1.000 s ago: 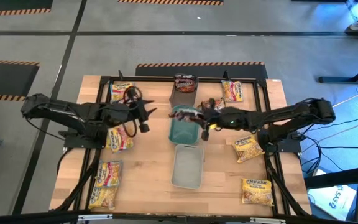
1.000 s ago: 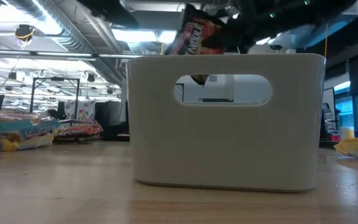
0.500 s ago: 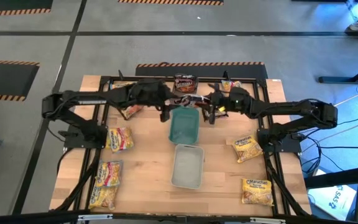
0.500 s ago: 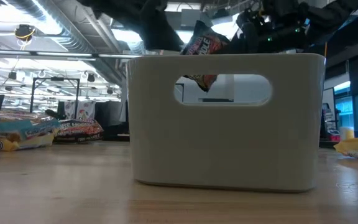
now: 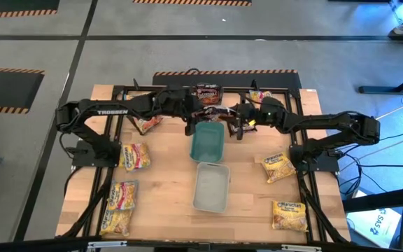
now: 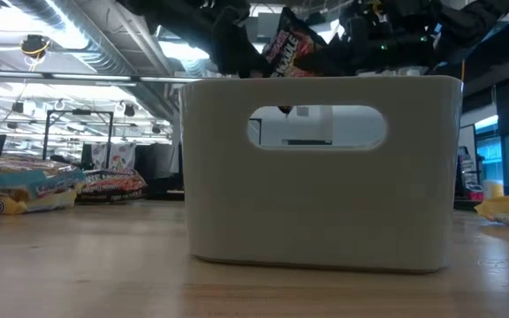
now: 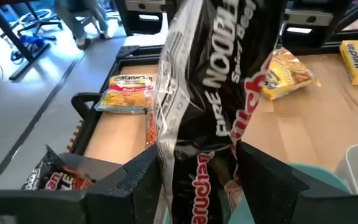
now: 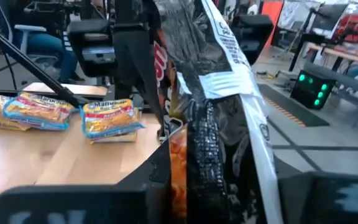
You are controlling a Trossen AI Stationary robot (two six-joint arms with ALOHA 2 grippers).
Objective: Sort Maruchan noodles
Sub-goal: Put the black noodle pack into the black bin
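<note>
A dark red-brown Maruchan packet [image 5: 209, 113] hangs in the air between my two grippers, just over the far end of the teal tray [image 5: 207, 142]. My left gripper [image 5: 189, 119] is still part open around its left end and my right gripper [image 5: 235, 122] is shut on its right end. In the low view the packet [image 6: 290, 49] shows above the white tray's wall [image 6: 321, 177]. Another dark packet [image 5: 208, 92] lies in the dark tray at the far edge. Yellow packets [image 5: 135, 155] [image 5: 277, 166] lie flat on the table. My left gripper [image 7: 197, 163] has the dark packet between its two parted fingers at the left end [image 7: 194, 140], not yet pinched, coming level from the table's left. The packet is lifted clear and stands on edge beyond the fingers. My right gripper [image 8: 204, 171] pinches the same packet between its fingers at the crinkled right end [image 8: 207, 134], coming level from the table's right. The packet is clear of the table and trays.
A pale grey tray [image 5: 212, 186] sits near of the teal one. More yellow packets lie at the near left [image 5: 119, 206], near right [image 5: 289, 215] and far right [image 5: 261, 101]; a reddish one [image 5: 146, 123] lies under my left arm. Black frame rails run along the table's sides.
My right gripper carried the dark packet from over the teal tray a little toward the far edge. My left arm swung from the table's left toward the right and far edge, up to the packet, and is now around its left end, not yet gripping it.
</note>
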